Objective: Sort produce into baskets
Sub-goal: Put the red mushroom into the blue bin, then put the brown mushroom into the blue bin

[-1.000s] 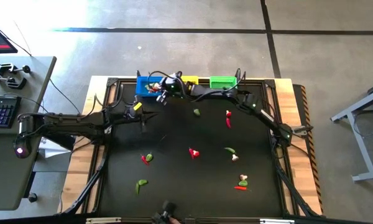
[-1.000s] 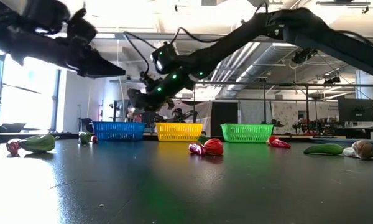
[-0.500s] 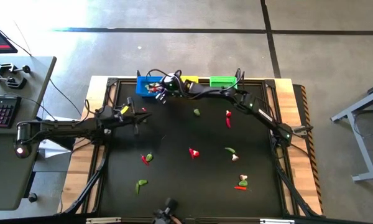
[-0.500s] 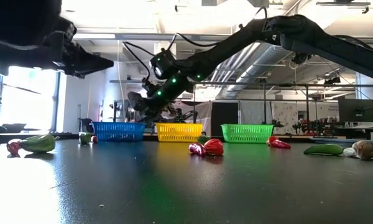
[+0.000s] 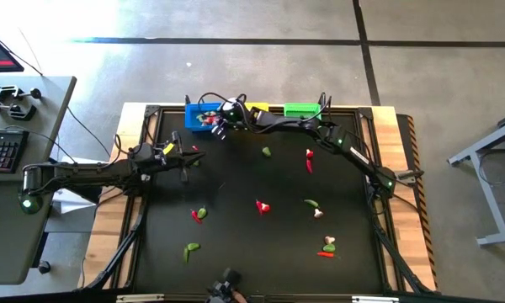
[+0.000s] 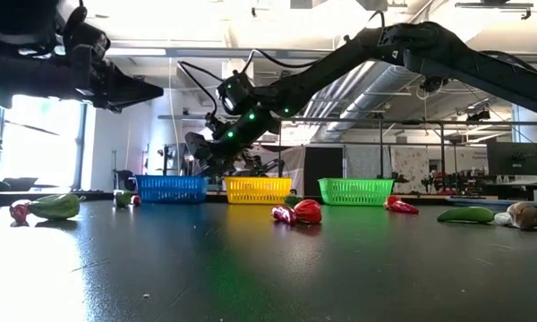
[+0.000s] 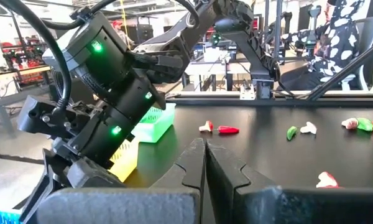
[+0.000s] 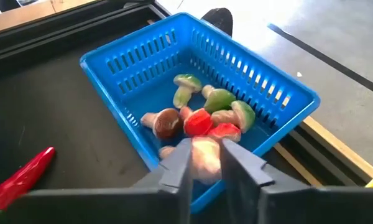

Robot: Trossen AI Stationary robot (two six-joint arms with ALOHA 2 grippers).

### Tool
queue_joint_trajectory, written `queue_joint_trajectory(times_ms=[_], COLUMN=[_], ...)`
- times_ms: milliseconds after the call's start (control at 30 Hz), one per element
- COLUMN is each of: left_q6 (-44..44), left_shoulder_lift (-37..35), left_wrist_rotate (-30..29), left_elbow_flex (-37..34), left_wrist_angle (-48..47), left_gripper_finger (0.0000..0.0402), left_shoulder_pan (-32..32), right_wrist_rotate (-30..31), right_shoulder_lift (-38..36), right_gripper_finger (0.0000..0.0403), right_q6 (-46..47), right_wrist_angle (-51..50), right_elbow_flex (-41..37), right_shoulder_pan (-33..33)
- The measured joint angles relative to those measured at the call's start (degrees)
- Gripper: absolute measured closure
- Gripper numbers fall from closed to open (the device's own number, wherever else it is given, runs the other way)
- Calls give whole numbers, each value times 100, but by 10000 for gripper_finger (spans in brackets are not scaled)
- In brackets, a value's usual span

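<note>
Low view, dark glossy table (image 6: 277, 268) (workshop behind)

Robotics lab, exposed ceiling ducts (image 6: 358, 85), workbenches (image 7: 25, 81)

overhead, table-level, two wrist views

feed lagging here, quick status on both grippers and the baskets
Right gripper above blue basket, jaws parted around a pale piece. Left gripper shut, empty, waiting at table's left. Nothing in the way.
</note>
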Motion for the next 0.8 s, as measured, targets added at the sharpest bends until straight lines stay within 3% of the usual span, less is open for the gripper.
queue_joint_trajectory(times_ms=[133, 200, 333, 433, 567, 800], left_q6=[2, 2, 2, -52, -87, -52], left_shoulder_lift=[0, 0, 0, 0, 2, 2], left_wrist_rotate=[0, 0, 2, 4, 6, 7], left_elbow_flex=[0, 0, 0, 0, 0, 0], left_wrist_angle=[-2, -7, -53, -170, -274, -290], left_gripper_finger=[401, 401, 401, 401, 401, 401], left_shoulder_pan=[0, 0, -4, -4, -9, -9], right_wrist_rotate=[14, 50, 676, 810, 914, 1424], right_shoulder_lift=[-38, -129, -338, -506, -1006, -2597], right_gripper_finger=[299, 318, 390, 391, 400, 403], right_q6=[-205, -372, -971, -904, -712, -318], right_wrist_angle=[-16, -109, -188, 15, 877, 2894], right_elbow_flex=[0, -4, -30, -339, -1461, -4317], right_shoulder_pan=[54, 133, 343, 409, 382, 646])
